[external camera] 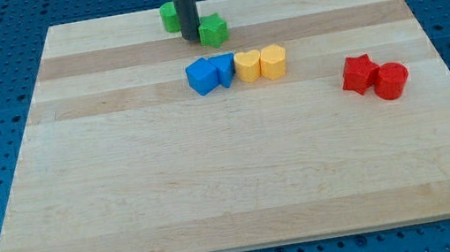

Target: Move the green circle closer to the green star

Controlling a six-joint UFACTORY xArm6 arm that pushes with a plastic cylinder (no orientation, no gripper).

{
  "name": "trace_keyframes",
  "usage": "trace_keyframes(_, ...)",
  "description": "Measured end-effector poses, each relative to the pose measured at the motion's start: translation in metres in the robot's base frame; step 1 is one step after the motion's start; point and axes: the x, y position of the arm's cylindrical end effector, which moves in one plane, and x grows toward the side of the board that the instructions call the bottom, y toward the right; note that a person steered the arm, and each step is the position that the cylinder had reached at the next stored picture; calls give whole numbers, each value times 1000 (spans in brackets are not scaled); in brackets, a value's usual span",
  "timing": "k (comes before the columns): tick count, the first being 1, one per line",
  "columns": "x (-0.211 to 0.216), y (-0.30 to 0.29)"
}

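Note:
The green circle (168,16) lies near the board's top edge, partly hidden behind my rod. The green star (213,30) lies just to its right and a little lower. My tip (191,39) rests on the board between the two green blocks, close against the star's left side and just right of the circle. The rod rises straight up out of the view's top.
A blue cube (201,76) and a blue triangle-like block (223,69) sit below the tip, with two yellow blocks (248,65) (273,61) to their right. A red star (359,74) and a red cylinder (392,80) lie at the right. The wooden board (217,190) sits on a blue pegboard.

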Motion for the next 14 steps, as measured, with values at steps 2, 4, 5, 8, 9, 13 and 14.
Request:
trace_keyframes(2, -9, -65)
trace_keyframes(4, -68, -78)
trace_keyframes(5, -77, -68)
trace_keyframes(8, -73, -21)
trace_keyframes(9, -61, -19)
trace_keyframes(13, -34, -7)
trace_keyframes(14, -34, -7)
